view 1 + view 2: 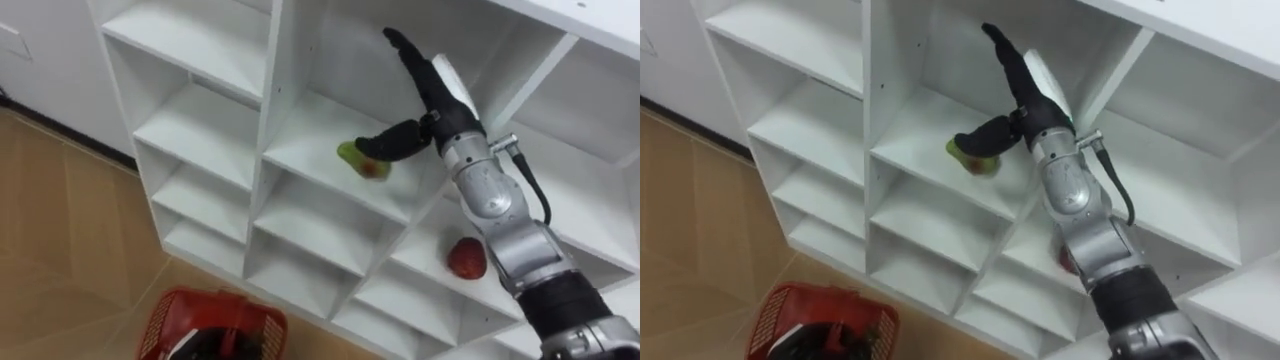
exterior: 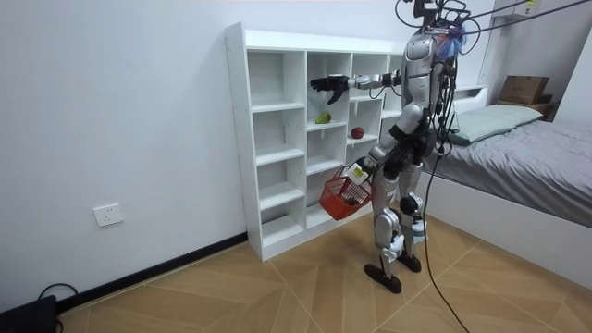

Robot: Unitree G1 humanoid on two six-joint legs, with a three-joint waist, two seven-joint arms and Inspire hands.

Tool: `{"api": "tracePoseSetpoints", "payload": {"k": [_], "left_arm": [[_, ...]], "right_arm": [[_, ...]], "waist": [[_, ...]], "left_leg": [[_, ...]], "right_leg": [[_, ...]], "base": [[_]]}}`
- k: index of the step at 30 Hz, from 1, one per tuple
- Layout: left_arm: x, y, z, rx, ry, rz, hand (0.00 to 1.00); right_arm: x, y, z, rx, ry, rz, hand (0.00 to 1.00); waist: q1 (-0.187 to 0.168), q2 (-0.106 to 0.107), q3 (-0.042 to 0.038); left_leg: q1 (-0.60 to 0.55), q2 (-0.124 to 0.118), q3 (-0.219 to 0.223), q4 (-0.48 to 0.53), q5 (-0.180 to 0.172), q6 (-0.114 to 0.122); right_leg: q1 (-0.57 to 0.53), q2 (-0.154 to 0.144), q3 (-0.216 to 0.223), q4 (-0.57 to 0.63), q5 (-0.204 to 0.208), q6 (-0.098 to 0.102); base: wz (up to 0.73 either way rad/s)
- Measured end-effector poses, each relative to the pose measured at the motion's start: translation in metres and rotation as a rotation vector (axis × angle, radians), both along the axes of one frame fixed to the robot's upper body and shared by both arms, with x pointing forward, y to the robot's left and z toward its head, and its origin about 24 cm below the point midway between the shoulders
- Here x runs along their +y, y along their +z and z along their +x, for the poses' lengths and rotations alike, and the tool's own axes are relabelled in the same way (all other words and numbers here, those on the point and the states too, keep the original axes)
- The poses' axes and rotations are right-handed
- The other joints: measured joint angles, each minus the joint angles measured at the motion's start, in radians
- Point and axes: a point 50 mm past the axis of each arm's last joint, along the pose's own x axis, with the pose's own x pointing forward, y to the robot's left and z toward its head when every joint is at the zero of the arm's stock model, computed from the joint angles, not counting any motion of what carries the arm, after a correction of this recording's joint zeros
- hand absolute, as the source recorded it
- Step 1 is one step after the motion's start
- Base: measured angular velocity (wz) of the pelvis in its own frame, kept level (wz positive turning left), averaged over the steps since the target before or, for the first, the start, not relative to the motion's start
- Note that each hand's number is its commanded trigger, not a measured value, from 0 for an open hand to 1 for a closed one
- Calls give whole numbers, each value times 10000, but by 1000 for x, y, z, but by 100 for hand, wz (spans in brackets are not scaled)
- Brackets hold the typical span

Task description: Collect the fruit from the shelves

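Observation:
A green fruit with a red patch [image 1: 352,158] lies on a middle shelf of the white closet [image 1: 300,130]. My right hand [image 1: 428,88] is open just above and to the right of it, fingers straight and pointing level, thumb [image 1: 392,140] spread toward the fruit. I cannot tell whether the thumb touches it. A red fruit [image 1: 466,258] sits in the compartment lower right, beside my forearm. In the room view the red basket [image 2: 344,192] hangs tilted from my left hand [image 2: 359,170] at hip height in front of the closet.
The closet's other compartments are bare, divided by thin white walls. I stand upright close to its front on a wooden floor. A bed [image 2: 518,139] stands behind me at the room view's right. The basket [image 1: 215,325] shows low, by the bottom shelves.

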Motion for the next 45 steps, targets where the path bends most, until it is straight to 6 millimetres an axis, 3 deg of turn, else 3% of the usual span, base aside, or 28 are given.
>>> {"api": "tracePoseSetpoints", "payload": {"k": [6, 16, 22, 36, 45], "left_arm": [[4, 5, 15, -241, -451, 442, 100], [-2, 8, 32, -445, -693, 400, 100], [-1, 7, 35, -296, -662, 434, 100], [-9, 10, 50, -476, -793, 317, 100], [-11, 11, 52, -536, -748, 234, 100]], "right_arm": [[-8, 2, 12, 68, -793, 327, 0], [-24, -6, 22, 273, -1871, 17, 0], [-35, -16, 24, 1001, -2478, -214, 0], [-34, -14, 25, 808, -2424, -187, 0], [-35, -11, 26, 815, -2182, -218, 0]], "waist": [[17, -175, 100], [309, -177, 148], [550, -117, 211], [706, 9, 322], [692, 78, 331]], "left_leg": [[-665, -38, -132, 163, 88, 4], [-1705, -40, -363, 342, 391, -70], [-2301, -34, -513, 322, 683, -156], [-2628, -29, -477, 266, 851, -204], [-2756, -37, -450, 336, 887, -197]], "right_leg": [[-548, -41, -151, 25, 30, -49], [-1518, -101, -445, 190, 222, -221], [-2093, -114, -583, 207, 397, -357], [-2479, -134, -547, 210, 455, -428], [-2659, -179, -543, 360, 452, -428]], "base": [[7], [6], [9], [-1], [0]]}}
